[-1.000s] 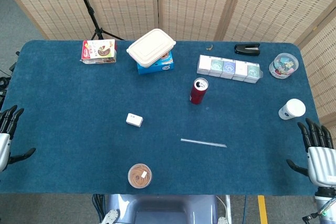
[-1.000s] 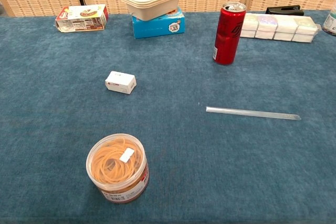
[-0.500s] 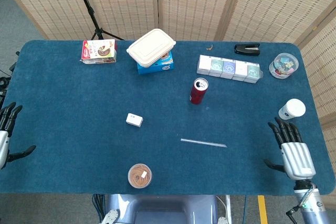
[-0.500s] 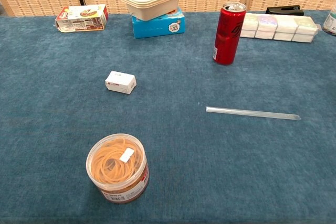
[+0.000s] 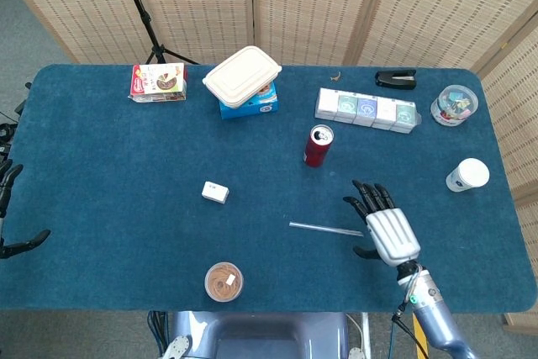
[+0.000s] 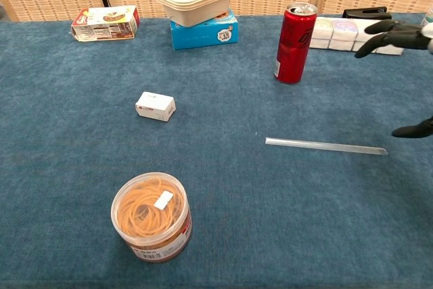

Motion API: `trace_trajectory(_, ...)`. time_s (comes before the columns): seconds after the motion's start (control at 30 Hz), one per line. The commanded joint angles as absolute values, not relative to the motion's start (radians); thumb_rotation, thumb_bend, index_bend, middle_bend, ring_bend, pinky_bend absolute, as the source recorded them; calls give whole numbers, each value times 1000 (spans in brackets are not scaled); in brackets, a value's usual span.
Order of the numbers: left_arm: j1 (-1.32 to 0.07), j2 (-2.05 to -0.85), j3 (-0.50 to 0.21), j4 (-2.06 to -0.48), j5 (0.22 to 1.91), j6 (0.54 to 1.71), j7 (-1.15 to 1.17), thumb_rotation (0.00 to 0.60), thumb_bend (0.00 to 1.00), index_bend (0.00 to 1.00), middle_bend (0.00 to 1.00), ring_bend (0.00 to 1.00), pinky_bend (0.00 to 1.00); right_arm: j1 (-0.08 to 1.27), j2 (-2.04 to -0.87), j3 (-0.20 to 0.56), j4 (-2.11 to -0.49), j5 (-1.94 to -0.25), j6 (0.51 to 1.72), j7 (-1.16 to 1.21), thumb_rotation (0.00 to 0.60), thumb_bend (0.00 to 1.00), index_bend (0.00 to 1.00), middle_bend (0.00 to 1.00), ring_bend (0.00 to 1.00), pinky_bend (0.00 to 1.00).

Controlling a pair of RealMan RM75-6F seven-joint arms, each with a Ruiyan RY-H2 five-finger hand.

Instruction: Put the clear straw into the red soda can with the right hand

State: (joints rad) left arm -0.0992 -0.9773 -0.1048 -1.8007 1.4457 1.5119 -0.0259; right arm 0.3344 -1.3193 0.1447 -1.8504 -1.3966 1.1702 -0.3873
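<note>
The clear straw [image 5: 326, 229] [image 6: 326, 146] lies flat on the blue table, pointing left-right. The red soda can [image 5: 318, 145] [image 6: 295, 43] stands upright behind it, its top opened. My right hand [image 5: 383, 225] [image 6: 399, 35] hovers open just over the straw's right end, fingers spread and pointing away from me, holding nothing. Only the fingertips of my left hand [image 5: 10, 208] show at the far left table edge, spread apart and empty.
A small white box [image 5: 215, 192] and a tub of rubber bands [image 5: 224, 282] lie left of the straw. At the back are a snack box [image 5: 157, 81], a lidded container on a blue box [image 5: 243, 78], a row of packets [image 5: 366, 109], a stapler [image 5: 396, 79]; a white cup [image 5: 467, 175] is right.
My right hand has swept in from the table's right edge to the left, now over the straw's right end. The left hand has risen a little.
</note>
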Motion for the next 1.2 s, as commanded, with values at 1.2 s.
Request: trace_trajectory(1.2,-115,-970,-118,-1796,1393,1471,-43,600,0,0,0,0,66,591,-1655,217,-1597,-1005,1021,-518,600,346,356,0,0,0)
